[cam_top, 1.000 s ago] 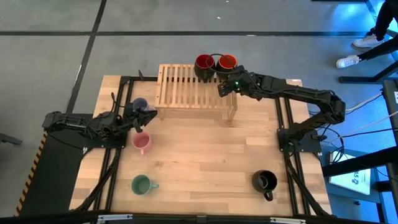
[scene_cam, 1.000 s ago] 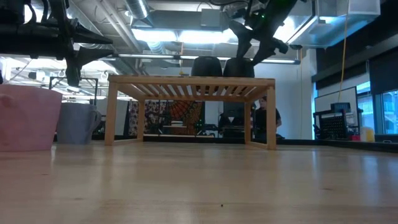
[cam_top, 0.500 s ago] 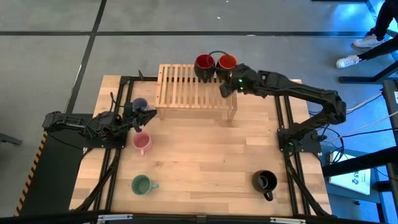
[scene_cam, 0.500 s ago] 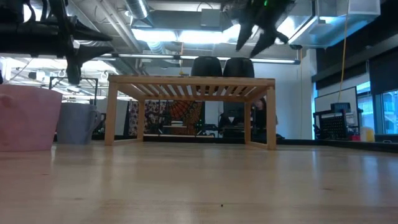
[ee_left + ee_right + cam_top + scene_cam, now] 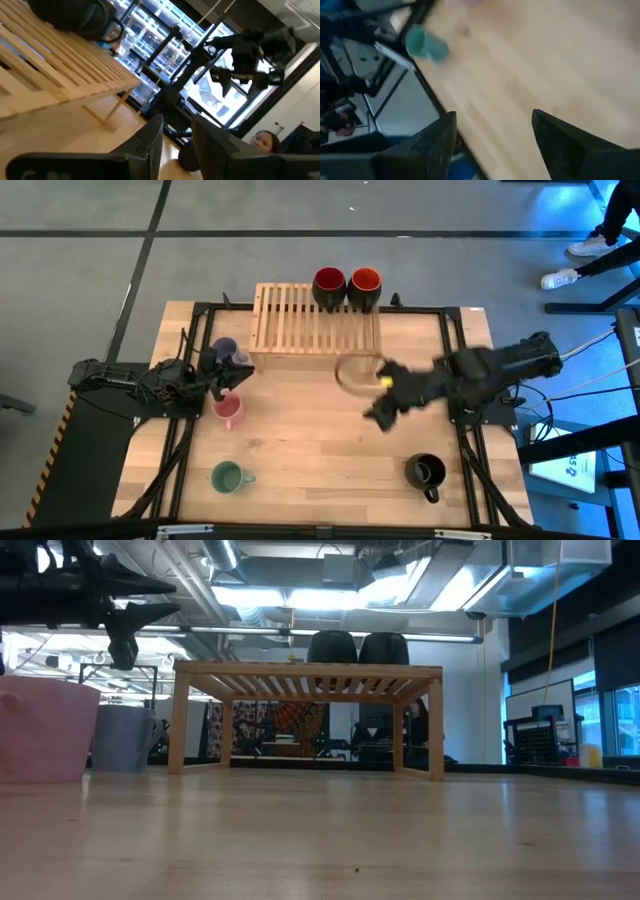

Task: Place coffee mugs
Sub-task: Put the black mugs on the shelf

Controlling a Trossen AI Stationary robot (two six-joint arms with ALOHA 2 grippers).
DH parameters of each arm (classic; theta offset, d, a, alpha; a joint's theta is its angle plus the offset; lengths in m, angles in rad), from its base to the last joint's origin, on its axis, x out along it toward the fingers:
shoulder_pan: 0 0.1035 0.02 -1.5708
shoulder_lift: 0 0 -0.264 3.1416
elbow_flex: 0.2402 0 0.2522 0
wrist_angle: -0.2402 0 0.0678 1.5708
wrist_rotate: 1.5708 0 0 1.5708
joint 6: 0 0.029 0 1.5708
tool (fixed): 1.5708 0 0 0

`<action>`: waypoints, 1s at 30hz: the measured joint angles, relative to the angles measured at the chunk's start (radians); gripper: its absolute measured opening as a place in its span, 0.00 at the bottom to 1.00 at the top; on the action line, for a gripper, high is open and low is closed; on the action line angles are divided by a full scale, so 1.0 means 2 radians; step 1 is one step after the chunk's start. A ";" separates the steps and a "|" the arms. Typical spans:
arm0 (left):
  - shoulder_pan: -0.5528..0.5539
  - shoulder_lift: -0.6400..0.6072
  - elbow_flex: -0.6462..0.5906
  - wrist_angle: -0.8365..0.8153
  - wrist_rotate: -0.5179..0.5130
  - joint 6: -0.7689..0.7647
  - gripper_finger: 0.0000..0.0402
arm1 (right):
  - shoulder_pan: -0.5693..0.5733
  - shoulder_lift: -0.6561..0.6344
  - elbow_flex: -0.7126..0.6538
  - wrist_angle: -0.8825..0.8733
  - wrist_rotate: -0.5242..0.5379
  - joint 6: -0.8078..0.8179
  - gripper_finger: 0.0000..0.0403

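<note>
Two dark mugs are seen on the far end of the wooden rack (image 5: 316, 330): the red-lined mug (image 5: 329, 286) and, touching it, the orange-lined mug (image 5: 364, 286). In the low view both stand as dark shapes on the rack's slatted top. The lavender mug (image 5: 226, 351) stands on the tabletop (image 5: 310, 440) just beside the rack's left end, and the pink mug (image 5: 228, 410) is set near it, closer to the front. The green mug (image 5: 228, 476) is placed near the front left edge, and the black mug (image 5: 425, 472) near the front right, well apart from the others.

The right claw (image 5: 380, 412) is held above bare wood between the rack and the black mug; its fingers (image 5: 432, 150) are spread wide in the right wrist view, with nothing between them. The left claw (image 5: 232, 368) is found between the lavender and pink mugs, its fingers (image 5: 150, 145) parted by a narrow gap and empty.

The tabletop is made of pale wooden planks on a black frame. It is surrounded by grey floor with dark seams. Beyond it, ceiling ducts, strip lights and windows are visible, and a person is partly seen behind the rack.
</note>
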 joint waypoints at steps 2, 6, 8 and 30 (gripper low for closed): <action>0.000 0.000 0.000 -0.009 0.005 -0.002 0.24 | 0.047 0.000 -0.012 -0.009 0.015 0.067 0.62; 0.000 0.000 0.000 -0.018 0.008 -0.002 0.24 | 0.123 0.000 -0.041 -0.010 0.027 0.194 0.62; 0.000 0.000 0.000 -0.023 0.010 -0.002 0.24 | 0.153 0.000 -0.057 -0.005 0.020 0.259 0.62; 0.000 0.000 0.000 -0.025 0.010 -0.005 0.24 | 0.343 0.015 -0.223 0.045 -0.073 0.563 0.62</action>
